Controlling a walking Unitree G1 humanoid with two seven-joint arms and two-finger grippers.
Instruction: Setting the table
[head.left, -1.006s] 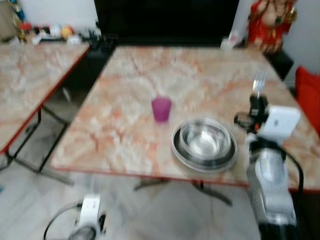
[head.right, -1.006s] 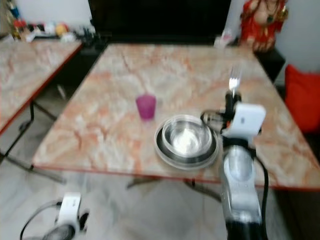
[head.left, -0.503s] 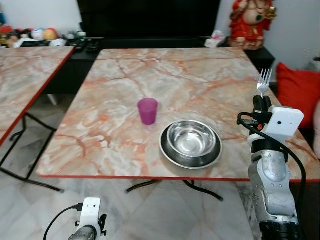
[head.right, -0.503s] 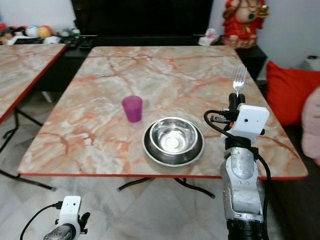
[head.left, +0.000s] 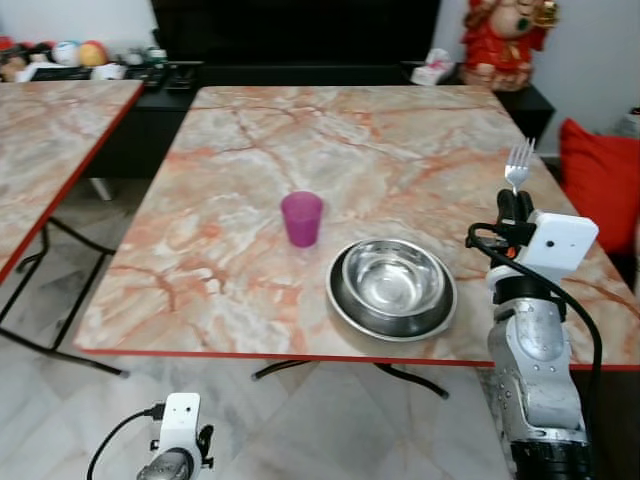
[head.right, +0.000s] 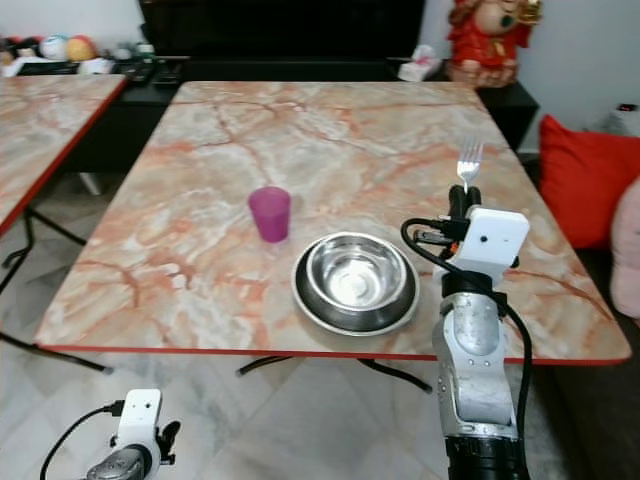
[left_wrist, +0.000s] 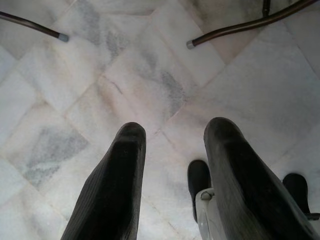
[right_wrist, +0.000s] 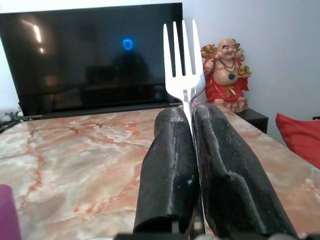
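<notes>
A steel bowl rests inside a steel plate near the front edge of the marble table. A purple cup stands just left of it. My right gripper is raised at the right of the plate, shut on a silver fork that points tines up. In the right wrist view the fork sticks out from between the fingers. My left gripper hangs open over the floor below the table's front.
A second marble table stands to the left, with a floor gap between. A black TV and a red figurine stand behind the table. A red cushion lies at the right. Table legs cross the tiled floor.
The camera view has shifted and sharpened from blur. My right arm keeps holding the fork upright in much the same spot beside the plate.
</notes>
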